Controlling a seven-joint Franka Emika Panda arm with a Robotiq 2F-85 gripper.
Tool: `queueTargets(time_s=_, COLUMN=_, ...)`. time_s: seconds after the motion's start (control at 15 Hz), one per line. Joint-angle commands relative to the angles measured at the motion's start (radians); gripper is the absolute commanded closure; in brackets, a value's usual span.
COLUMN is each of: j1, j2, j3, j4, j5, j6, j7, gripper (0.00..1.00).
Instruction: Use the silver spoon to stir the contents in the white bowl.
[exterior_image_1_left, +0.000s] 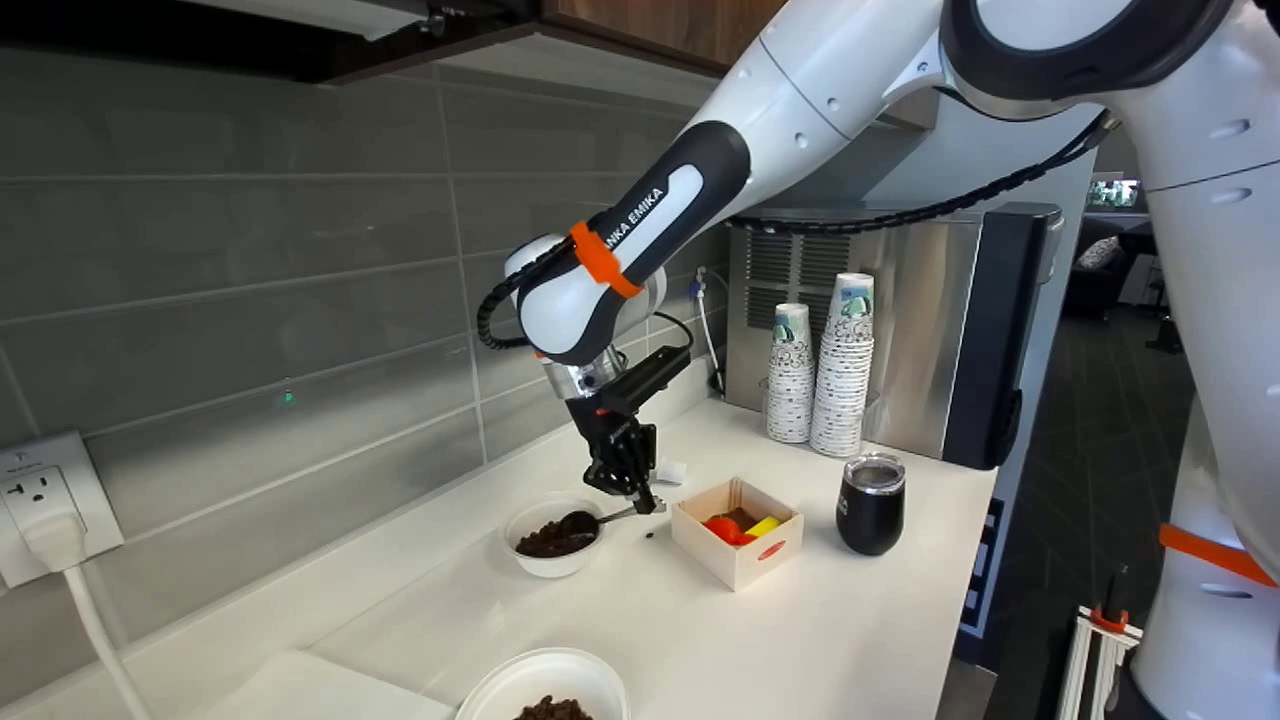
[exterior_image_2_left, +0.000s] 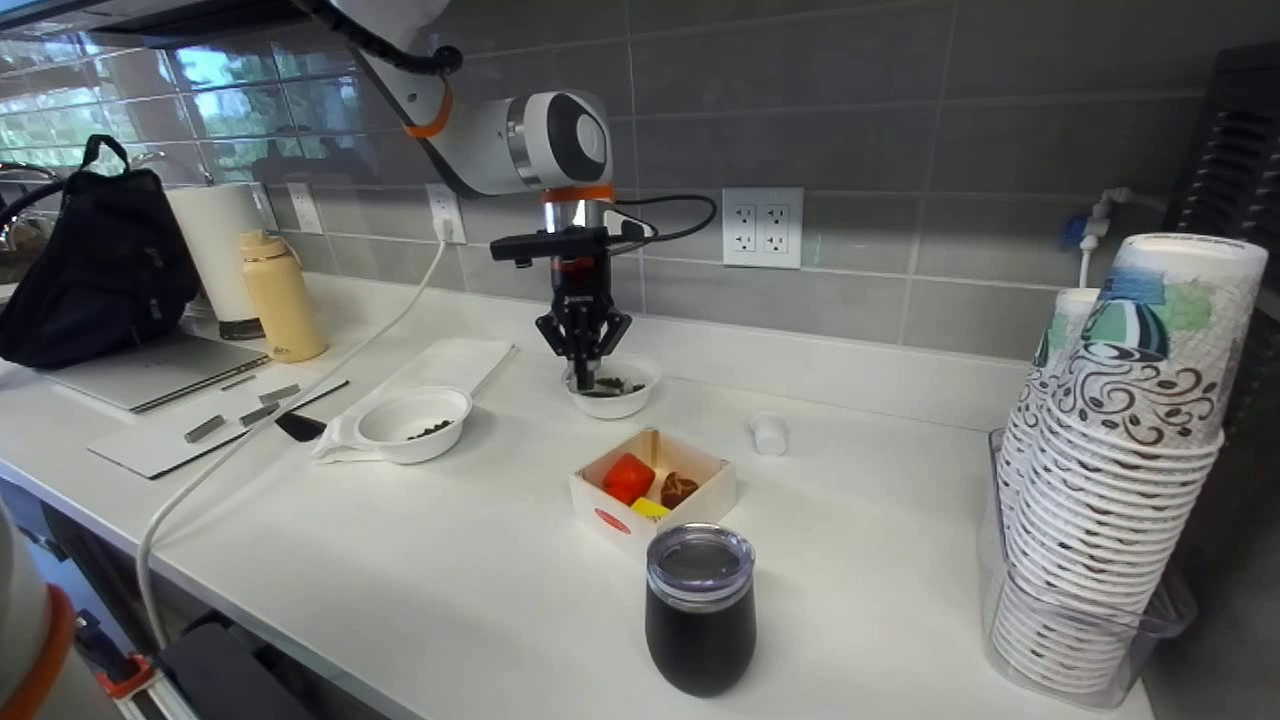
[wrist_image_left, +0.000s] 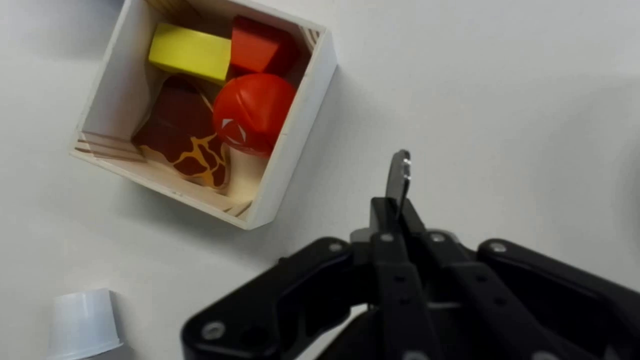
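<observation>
The white bowl holds dark brown bits and stands on the counter near the tiled wall. It also shows in an exterior view, partly behind the gripper. My gripper is shut on the handle of the silver spoon, beside the bowl's rim. The spoon slants down over the rim, with its head among the dark bits. The gripper also shows in an exterior view. In the wrist view the gripper has the spoon's handle end sticking out between its fingertips; the bowl is out of that view.
A wooden box with red, yellow and brown pieces stands close to the gripper. A small white cup lies near the wall. A black tumbler, stacked paper cups and another white bowl of dark bits stand around.
</observation>
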Motion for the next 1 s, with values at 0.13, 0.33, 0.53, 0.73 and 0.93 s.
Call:
queueTargets(time_s=0.13, j1=-0.047, j2=-0.024, j3=0.038, j4=0.008, j5=0.16, j6=-0.012, j7=-0.174, gripper=0.99)
queueTargets(time_s=0.33, j1=-0.062, j2=-0.02, j3=0.042, j4=0.015, j5=0.226, j6=-0.009, j7=-0.241, gripper=0.99)
queueTargets(time_s=0.53, j1=-0.052, j2=-0.016, j3=0.024, j4=0.014, j5=0.185, j6=0.025, j7=-0.217, gripper=0.99)
queueTargets(time_s=0.73, j1=-0.043, j2=-0.013, j3=0.012, j4=0.012, j5=0.142, j6=0.078, j7=-0.198, gripper=0.99)
queueTargets(time_s=0.93, j1=-0.021, j2=-0.01, j3=-0.003, j4=0.011, j5=0.042, j6=0.133, j7=-0.154, gripper=0.99)
